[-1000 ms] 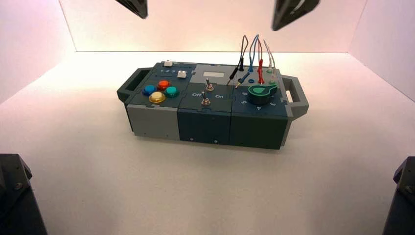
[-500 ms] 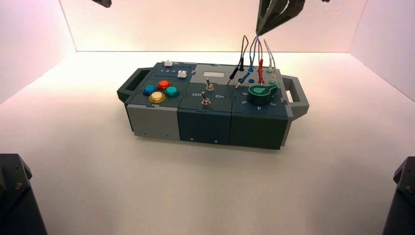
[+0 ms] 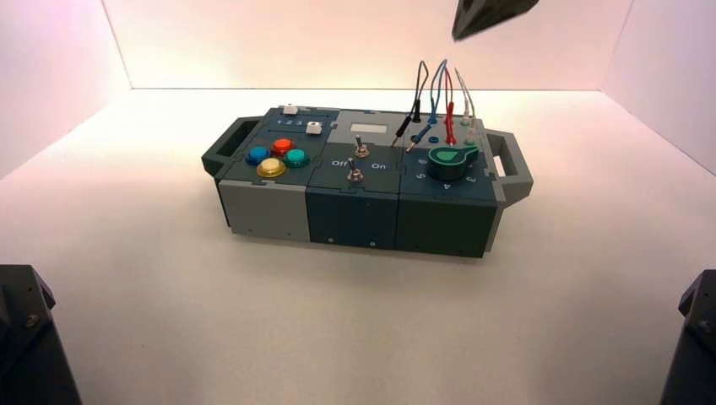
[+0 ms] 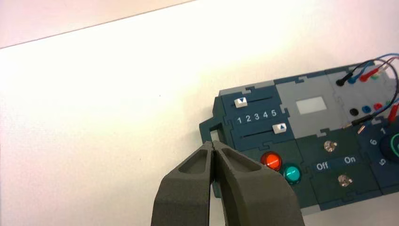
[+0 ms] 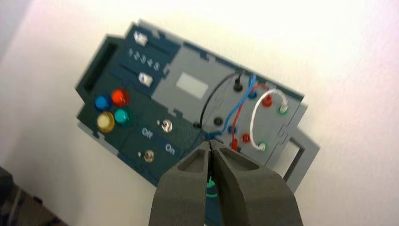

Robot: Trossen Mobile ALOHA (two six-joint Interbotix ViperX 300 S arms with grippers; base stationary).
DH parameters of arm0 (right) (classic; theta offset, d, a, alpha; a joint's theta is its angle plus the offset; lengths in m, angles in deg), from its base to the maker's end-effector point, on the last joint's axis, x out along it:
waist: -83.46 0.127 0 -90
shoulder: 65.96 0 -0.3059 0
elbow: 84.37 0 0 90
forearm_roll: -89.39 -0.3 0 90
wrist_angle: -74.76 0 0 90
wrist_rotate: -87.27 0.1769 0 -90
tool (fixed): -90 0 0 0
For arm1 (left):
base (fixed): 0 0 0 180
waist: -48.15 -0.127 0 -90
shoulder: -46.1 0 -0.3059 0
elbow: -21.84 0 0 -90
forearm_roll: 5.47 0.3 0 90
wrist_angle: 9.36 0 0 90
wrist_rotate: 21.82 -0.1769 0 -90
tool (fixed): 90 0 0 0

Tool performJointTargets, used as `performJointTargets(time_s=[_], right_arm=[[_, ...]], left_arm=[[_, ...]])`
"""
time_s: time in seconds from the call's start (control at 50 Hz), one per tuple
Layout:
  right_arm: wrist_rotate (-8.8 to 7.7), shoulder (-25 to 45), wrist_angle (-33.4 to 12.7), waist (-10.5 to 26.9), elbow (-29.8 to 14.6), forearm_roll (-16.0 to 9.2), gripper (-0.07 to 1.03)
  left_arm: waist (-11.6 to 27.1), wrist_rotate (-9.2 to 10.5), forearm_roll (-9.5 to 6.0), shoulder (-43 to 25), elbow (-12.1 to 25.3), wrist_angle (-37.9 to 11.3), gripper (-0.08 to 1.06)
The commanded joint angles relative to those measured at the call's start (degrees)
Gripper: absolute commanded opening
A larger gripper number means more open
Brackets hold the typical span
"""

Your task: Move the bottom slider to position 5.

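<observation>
The bottom slider is a small white cap in the track nearer the coloured buttons, at the left end of the box. In the left wrist view it stands level with position 5, the last numeral of the printed row. It also shows as the bottom slider from above and from the right wrist. The top slider sits at the 1 end. My left gripper is shut and empty, high above the box's left handle. My right gripper is shut and empty, raised over the wires.
Red, teal, blue and yellow buttons lie beside the sliders. Two toggle switches stand mid-box. A green knob and plugged wires fill the right end. Dark arm bases occupy the near corners.
The left gripper has risen out of the top of the high view. The right gripper has lifted and shifted slightly right along the top edge. The box and sliders are unchanged.
</observation>
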Motion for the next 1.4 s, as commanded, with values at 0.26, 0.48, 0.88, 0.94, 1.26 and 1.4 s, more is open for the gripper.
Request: performJointTargets(time_s=[0.26, 0.48, 0.88, 0.94, 1.26, 1.4], right_arm=[[-0.09, -2.5, 2.8, 1.8, -0.9, -0.1, -0.02], [0.18, 3.1, 2.4, 7.9, -5.4, -0.3, -0.02], [0.35, 17.5, 0.2, 12.7, -15.5, -0.4, -0.02], [0.35, 18.7, 0.0, 12.9, -16.3, -0.4, -0.02], [0.35, 25.8, -1.9, 14.0, -21.1, -0.4, -0.02], [0.35, 26.9, -1.8, 14.5, -21.6, -1.0, -0.02]], left_arm=[[-0.4, 0.53, 0.0, 5.5, -3.4, 6.3, -0.03], [-0.4, 0.44, 0.0, 4.9, -3.9, 6.6, -0.03], [-0.4, 0.53, 0.0, 4.8, -3.9, 6.2, -0.03], [-0.4, 0.53, 0.0, 4.7, -3.9, 6.2, -0.03], [0.1, 0.62, -0.18, 2.6, -3.4, 5.3, -0.03], [0.4, 0.62, -0.18, 1.1, -2.9, 4.6, -0.03]])
